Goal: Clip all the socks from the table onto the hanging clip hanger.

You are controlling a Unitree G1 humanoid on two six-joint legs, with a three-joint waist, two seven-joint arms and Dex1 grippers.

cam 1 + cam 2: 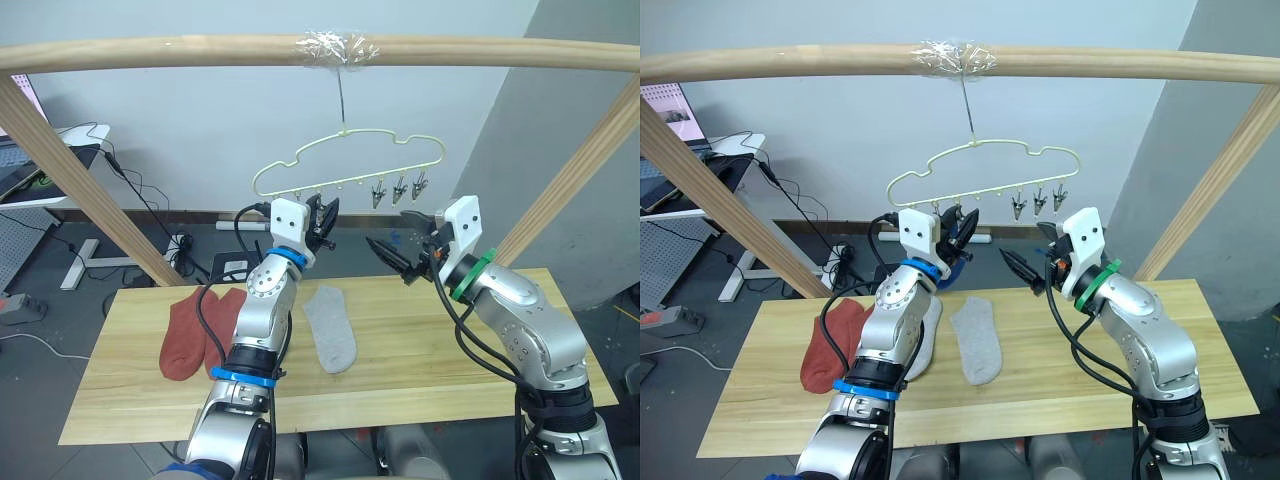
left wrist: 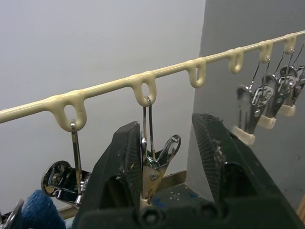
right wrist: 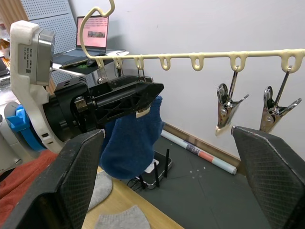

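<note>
1. In the left eye view, the clip hanger is seen hung from a wooden pole above the table. The left gripper is raised to the row of clips, and the right gripper is held just beside, with its fingers spread wide and nothing between them. Two rust-red socks and one grey sock are seen here laid flat on the table.

2. In the right eye view, a second grey sock is partly hidden behind the left arm.

3. In the left wrist view, one metal clip is seen between the parted left fingers, close to one of them; it cannot be told if it is pressed. A blue sock is seen at the edge.

4. In the right wrist view, the blue sock is seen hanging from a clip near the left gripper. The socks are judged light, soft and limp; they are best taken at the cuff edge, so that a small fold can be fed into a clip.
</note>
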